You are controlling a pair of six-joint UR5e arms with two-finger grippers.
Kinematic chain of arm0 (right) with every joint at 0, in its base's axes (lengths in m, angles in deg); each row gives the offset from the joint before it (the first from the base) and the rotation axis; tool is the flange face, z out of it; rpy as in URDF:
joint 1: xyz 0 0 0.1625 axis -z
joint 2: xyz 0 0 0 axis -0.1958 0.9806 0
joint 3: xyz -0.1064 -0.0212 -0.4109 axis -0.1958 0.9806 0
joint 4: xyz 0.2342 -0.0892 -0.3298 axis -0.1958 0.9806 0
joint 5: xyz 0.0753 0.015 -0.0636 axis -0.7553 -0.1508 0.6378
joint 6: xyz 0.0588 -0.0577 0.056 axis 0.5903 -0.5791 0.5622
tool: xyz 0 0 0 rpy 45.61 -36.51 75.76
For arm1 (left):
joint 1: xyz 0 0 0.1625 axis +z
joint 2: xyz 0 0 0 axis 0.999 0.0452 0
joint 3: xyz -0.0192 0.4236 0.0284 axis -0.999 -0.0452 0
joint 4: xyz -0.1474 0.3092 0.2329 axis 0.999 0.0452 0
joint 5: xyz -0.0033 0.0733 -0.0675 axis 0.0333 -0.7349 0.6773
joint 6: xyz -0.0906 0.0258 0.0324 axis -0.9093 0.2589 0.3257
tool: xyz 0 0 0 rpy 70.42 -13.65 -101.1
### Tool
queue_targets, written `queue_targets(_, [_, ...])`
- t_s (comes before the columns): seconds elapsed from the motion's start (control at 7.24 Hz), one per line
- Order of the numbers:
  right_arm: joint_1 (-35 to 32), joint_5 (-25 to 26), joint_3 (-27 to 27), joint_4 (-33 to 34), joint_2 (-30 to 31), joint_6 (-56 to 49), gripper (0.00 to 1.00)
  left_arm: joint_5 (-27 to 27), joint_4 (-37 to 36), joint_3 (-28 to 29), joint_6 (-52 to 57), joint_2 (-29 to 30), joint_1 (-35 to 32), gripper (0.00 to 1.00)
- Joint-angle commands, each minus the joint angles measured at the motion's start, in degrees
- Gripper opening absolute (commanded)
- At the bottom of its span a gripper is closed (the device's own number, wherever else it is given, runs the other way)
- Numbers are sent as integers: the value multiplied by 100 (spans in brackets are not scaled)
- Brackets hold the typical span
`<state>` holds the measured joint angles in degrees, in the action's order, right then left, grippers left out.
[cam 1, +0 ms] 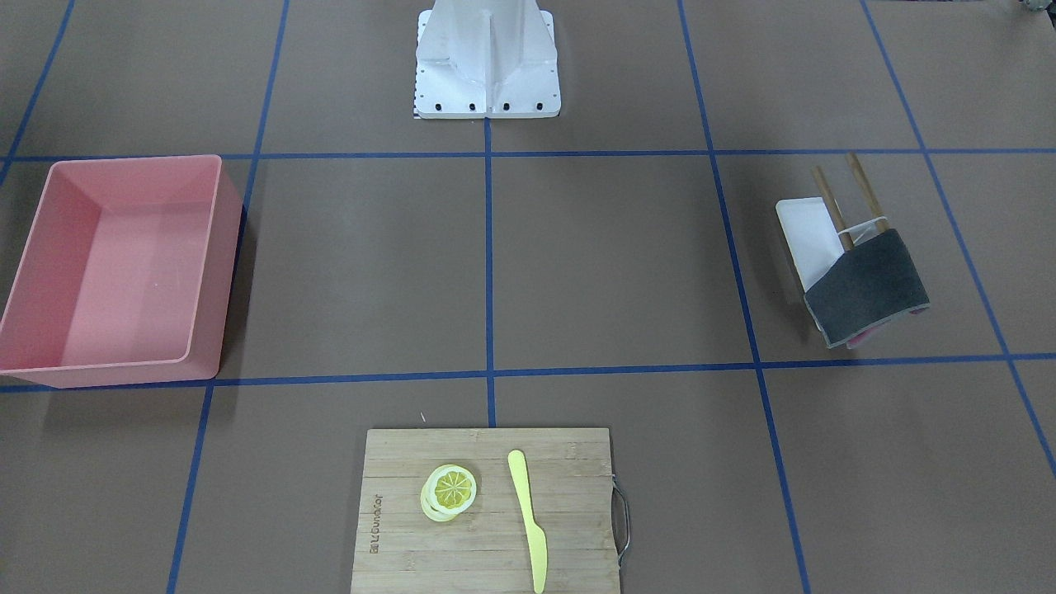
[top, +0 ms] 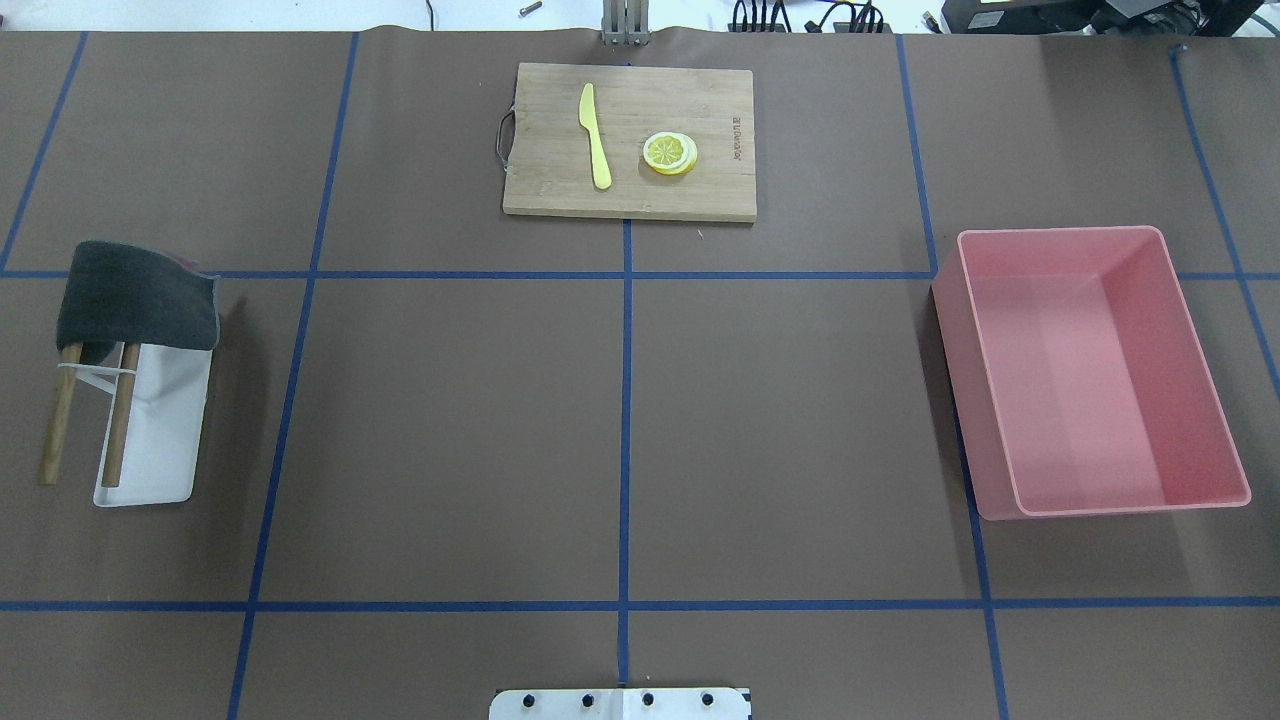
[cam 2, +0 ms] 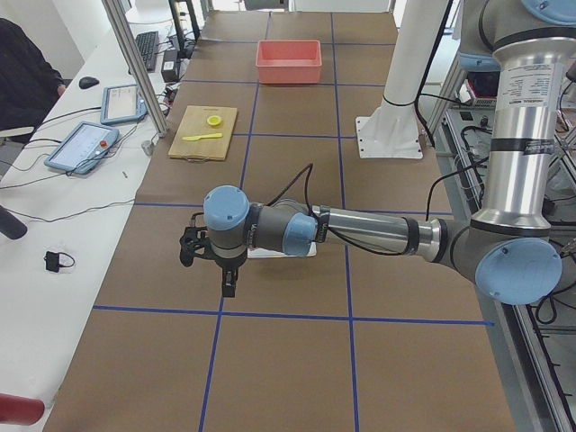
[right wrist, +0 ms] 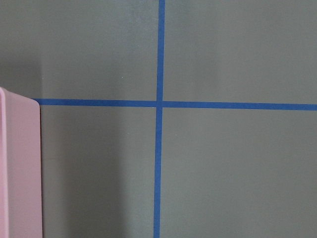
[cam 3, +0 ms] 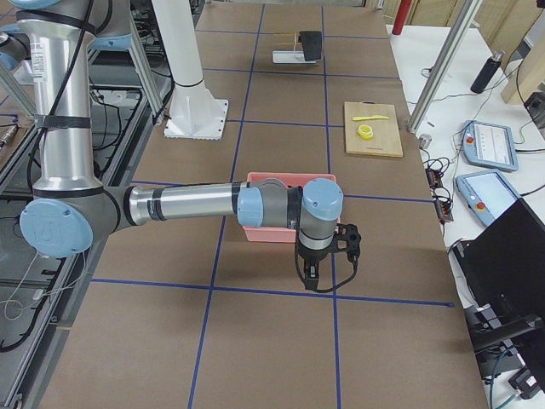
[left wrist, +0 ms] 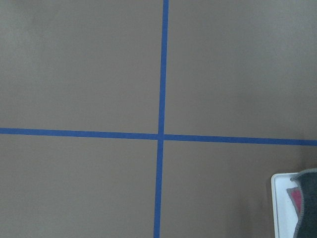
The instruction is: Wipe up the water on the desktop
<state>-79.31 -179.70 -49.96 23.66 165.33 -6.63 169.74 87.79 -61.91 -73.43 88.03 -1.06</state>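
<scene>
The brown desktop with blue tape lines also shows in the front view. I see no water on it. A dark grey cloth hangs over a small wooden rack above a white tray at the table's left; the cloth also shows in the front view and at the left wrist view's corner. My left gripper hangs over the table near the tray. My right gripper hangs beside the pink bin. I cannot tell whether either is open or shut.
A pink bin stands on the right side of the table. A bamboo cutting board at the far middle holds a yellow knife and lemon slices. The robot's white base stands at the near edge.
</scene>
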Motion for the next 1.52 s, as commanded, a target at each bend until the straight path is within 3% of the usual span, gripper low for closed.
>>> queue_targets(0.0, [-2,-314,4,3,-47,17,100,347,855,99,-1287,-2,363,98])
queue_targets(0.69, [7,-596,-32,-15,-73,8,100,305,3333,766,-3566,7,1242,98])
queue_targets(1.38, [7,-641,-5,-6,-82,8,100,305,3601,908,-3896,420,1657,92])
